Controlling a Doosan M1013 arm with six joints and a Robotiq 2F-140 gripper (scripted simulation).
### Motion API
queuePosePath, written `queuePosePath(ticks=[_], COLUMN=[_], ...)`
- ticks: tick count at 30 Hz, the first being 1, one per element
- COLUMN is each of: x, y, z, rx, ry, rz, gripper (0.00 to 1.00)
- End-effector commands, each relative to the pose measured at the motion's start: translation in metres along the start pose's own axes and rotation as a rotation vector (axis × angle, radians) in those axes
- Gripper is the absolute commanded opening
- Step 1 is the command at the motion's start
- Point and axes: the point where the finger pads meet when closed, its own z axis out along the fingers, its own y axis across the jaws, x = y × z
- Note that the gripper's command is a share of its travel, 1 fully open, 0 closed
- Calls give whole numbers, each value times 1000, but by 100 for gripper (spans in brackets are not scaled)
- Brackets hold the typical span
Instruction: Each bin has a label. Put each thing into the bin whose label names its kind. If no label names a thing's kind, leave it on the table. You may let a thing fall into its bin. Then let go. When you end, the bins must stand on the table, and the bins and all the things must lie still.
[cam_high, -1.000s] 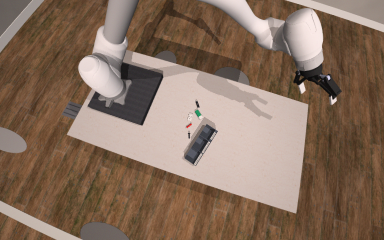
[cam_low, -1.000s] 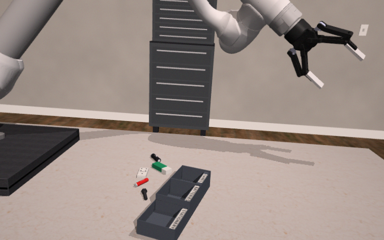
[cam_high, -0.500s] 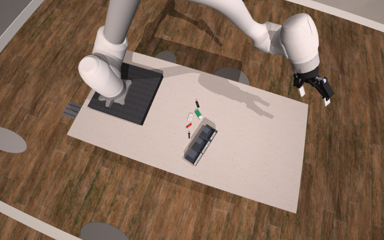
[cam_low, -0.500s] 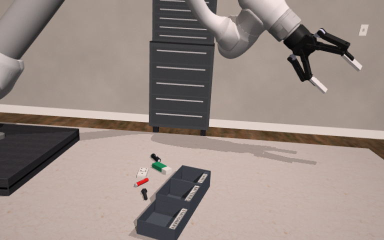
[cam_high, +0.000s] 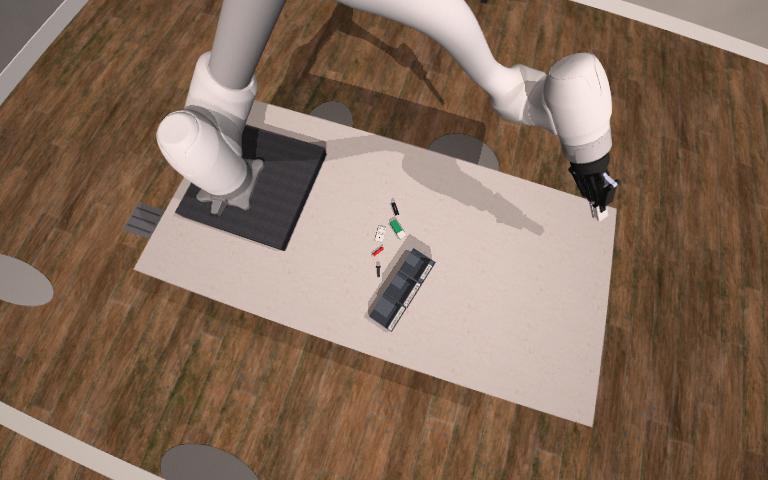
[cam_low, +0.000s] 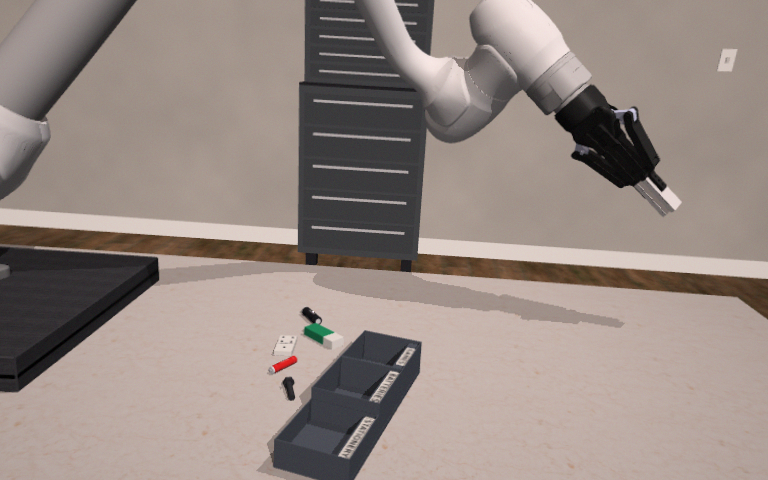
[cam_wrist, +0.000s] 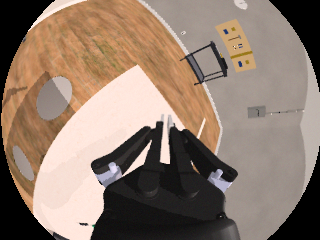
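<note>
over the pale table (cam_high: 509, 316), the gripper (cam_low: 661, 199) is hanging clenched on nothing, high above the far corner, well apart from the bins (cam_low: 362, 421), the things (cam_low: 283, 364) lying just beside them.

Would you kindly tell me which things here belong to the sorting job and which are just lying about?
Job:
- three-compartment labelled bin
- green-and-white eraser
- white domino
- red battery
- black battery
- small black part
- tool, shut, holding nothing

Lying about:
- drawer cabinet
- black base plate
</note>
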Motion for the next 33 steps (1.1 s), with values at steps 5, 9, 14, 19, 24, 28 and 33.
queuePosePath(ticks=[5,9,14,19,24,28,33], x=[-44,-75,-97,-127,-156,-177,-198], y=[14,19,21,23,22,21,18], z=[-17,-30,-40,-54,-70,-82,-95], rx=[34,34,69,69,109,109,154], ry=[-82,-82,-160,-160,-236,-236,-309], rz=[78,78,153,153,229,229,303], gripper=[5,5,5,5,5,5,5])
